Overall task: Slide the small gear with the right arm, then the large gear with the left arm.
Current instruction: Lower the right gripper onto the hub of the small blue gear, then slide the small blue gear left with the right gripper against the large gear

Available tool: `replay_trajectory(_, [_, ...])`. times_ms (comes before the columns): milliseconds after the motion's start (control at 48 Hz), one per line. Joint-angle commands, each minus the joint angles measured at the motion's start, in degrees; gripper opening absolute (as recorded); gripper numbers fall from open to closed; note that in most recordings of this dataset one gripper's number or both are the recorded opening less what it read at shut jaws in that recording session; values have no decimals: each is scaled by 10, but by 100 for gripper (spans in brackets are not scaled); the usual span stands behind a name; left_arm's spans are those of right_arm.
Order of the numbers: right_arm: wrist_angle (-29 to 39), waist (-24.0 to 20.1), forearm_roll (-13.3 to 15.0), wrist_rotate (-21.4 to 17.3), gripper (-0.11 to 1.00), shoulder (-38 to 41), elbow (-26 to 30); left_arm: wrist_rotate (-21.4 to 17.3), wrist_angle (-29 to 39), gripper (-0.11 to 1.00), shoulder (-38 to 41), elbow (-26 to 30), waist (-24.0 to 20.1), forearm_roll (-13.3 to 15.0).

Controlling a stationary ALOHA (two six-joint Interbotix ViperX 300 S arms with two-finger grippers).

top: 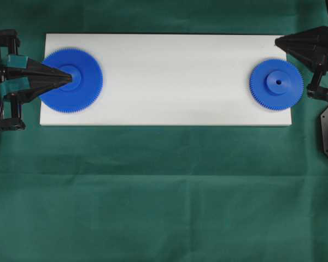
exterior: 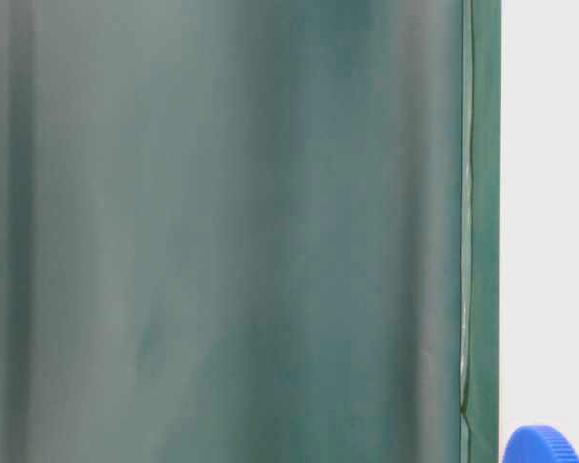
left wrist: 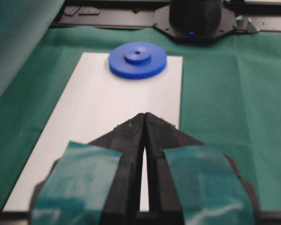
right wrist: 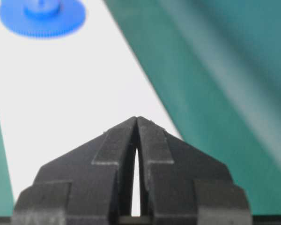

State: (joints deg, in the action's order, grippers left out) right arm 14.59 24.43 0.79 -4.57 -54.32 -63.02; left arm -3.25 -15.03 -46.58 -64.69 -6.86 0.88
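Resting over the large gear [top: 72, 79], the left end effector [top: 70, 79] had its fingers pressed together, tips at the gear's hub. The right end effector [top: 277, 40], tips also pressed together and gripping nothing, sat just beyond the white board [top: 169, 76], with the small gear [top: 276, 84] lying near it, untouched.

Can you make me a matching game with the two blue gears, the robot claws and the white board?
Things:
1. large gear
2. small gear
3. right gripper
4. white board

Descriptions:
A. all black, tips together
B. lies on the green cloth
C. at the board's right end in the overhead view
D. under the left gripper's tip

Pairs: 1-D, 2-C, 3-A, 4-B
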Motion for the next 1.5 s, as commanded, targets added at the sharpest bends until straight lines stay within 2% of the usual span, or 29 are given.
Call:
replay_trajectory(0, [58,8,3,-28,50,11,24,0,-3,0,5,18,-2,1])
replay_trajectory(229, [165,18,34,-101,50,32,25,-2,-3,0,19,26,-2,1])
replay_trajectory(438, [205,18,81,-165,50,47,16,-2,-3,0,29,30,-2,1])
replay_trajectory(583, [199,19,100,-196,50,62,0,-2,-3,0,40,33,-2,1])
replay_trajectory(896, [140,18,101,-236,50,134,-37,-2,-3,0,62,38,-2,1])
replay_trajectory(1479, [65,18,100,-249,50,227,-56,-1,-3,0,62,34,-2,1])
